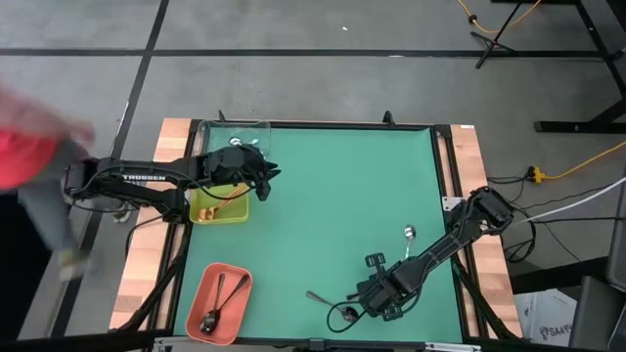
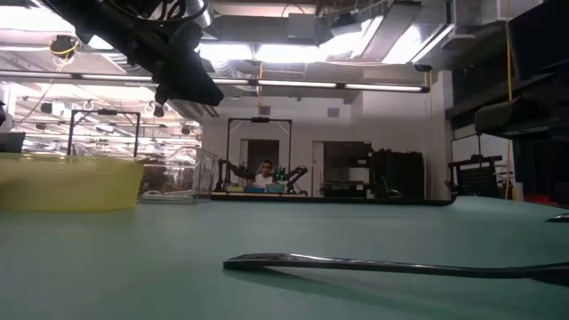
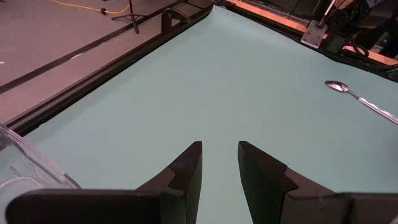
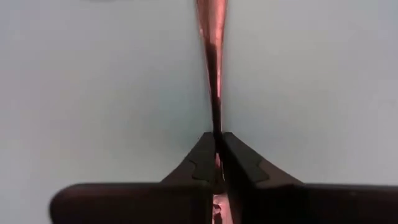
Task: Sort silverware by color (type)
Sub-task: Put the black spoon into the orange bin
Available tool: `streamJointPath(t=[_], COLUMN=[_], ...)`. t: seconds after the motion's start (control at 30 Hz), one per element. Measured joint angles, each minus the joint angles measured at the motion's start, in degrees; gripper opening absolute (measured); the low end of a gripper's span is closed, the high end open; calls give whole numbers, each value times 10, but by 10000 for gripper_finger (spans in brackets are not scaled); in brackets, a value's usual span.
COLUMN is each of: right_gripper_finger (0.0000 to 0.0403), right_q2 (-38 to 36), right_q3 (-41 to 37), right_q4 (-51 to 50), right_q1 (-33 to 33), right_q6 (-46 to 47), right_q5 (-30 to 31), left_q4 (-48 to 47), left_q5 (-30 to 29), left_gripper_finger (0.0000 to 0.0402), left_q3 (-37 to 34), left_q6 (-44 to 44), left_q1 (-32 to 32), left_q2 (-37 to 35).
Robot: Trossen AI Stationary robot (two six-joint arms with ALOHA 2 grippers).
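A thin dark spoon point(image 1: 328, 302) with a reddish sheen lies flat on the green mat near the front edge. My right gripper point(image 1: 360, 308) points down over its bowl end and is shut on it. The low view shows the spoon's handle point(image 2: 356, 263) resting on the mat. A silver spoon point(image 1: 409, 235) lies on the mat farther back at the right. My left gripper point(image 1: 269, 176) hovers open and empty by the yellow tray point(image 1: 238, 217), which holds copper spoons. My right gripper pinches the narrow part of the spoon's handle point(image 4: 216, 124) between its two fingers, close to the bowl. The fingers come from above, pointing down, one on each side of the handle. The handle runs away from them flat along the mat.
A salmon tray point(image 1: 201, 293) with dark spoons sits at the front left. A clear tray point(image 1: 262, 125) stands at the far left corner. A person in red point(image 1: 29, 147) is blurred beside the table's left side. The middle of the mat point(image 1: 333, 196) is bare.
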Motion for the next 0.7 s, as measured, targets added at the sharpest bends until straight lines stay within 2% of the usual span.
streamJointPath(t=[0.13, 0.43, 0.7], right_gripper_finger=[3, 1, 0], right_q2=[0, -1, -18], right_q3=[0, 0, -2], right_q4=[-1, -1, -48], right_q1=[-1, 0, -2], right_q6=[0, 0, -2], right_q5=[0, 12, 74], left_q4=[0, 0, 0], left_q5=[0, 0, 0], left_gripper_finger=[98, 98, 98], left_q3=[0, 0, 0], left_q6=[0, 0, 0], left_q1=[0, 0, 0], left_q2=[0, 0, 0])
